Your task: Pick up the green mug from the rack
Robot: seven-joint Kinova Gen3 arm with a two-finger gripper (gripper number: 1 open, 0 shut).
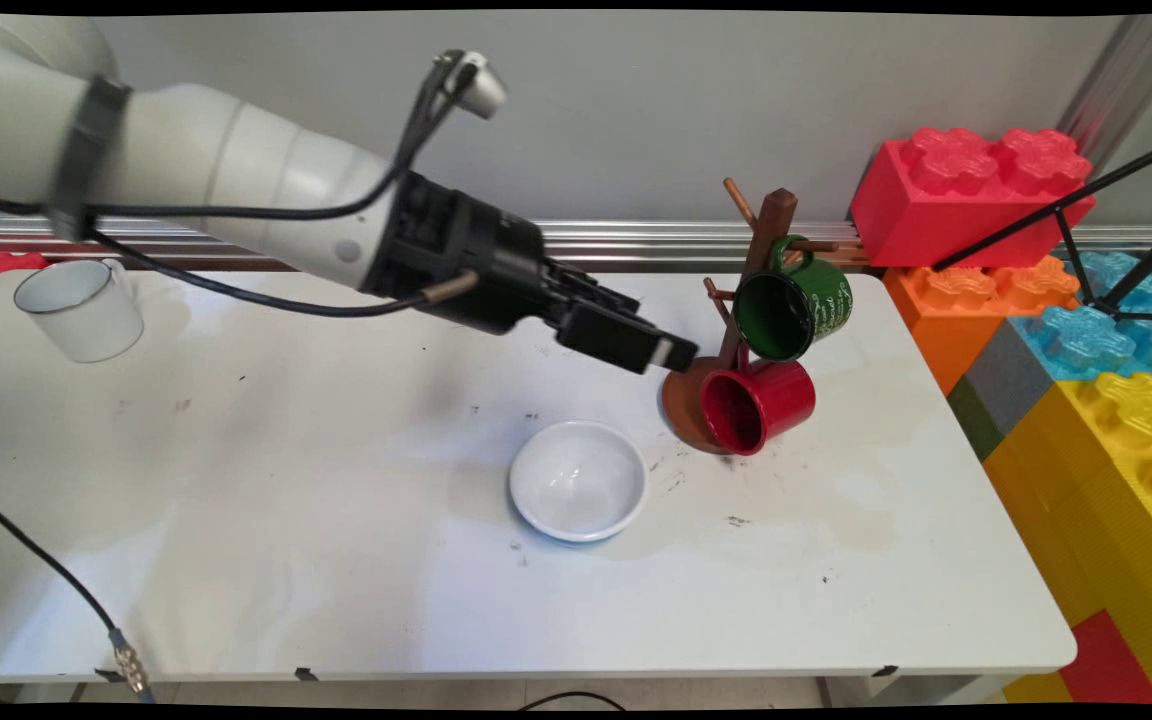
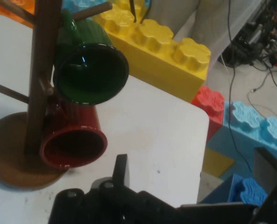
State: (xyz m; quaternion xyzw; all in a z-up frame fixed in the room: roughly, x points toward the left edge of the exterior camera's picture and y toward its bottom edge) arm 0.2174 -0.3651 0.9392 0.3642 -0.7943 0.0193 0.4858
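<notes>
A white bowl [image 1: 578, 480] sits upright on the white worktop [image 1: 336, 560] nearest the camera, a little right of centre. Above and behind it hangs the tool [image 1: 674, 352], reaching in from the upper left on the white arm [image 1: 236, 180] with black cables [image 1: 236, 290] draped beneath. In the hand view its two fingers [image 2: 122, 170] stand well apart with nothing between them, so the tool is open and holds nothing.

Just to the right of the fingertips stands a wooden mug tree [image 1: 761, 250] on a round brown base [image 1: 681, 405]. Two mugs hang from its pegs, both with their mouths turned toward the tool. The red mug [image 1: 758, 402] is the lower one, lying just above the base; it is near the fingertips but apart from them. The green mug [image 1: 793, 305] hangs above it, touching or nearly touching the red one.

Far off at the worktop's back left corner stands a white mug [image 1: 81, 308], well apart from the tool. Beyond the worktop's right edge rise large toy bricks: a yellow brick [image 1: 1126, 450], blue bricks [image 1: 1126, 320], an orange brick [image 1: 976, 300] and a red brick [image 1: 971, 195] on top against the wall.
</notes>
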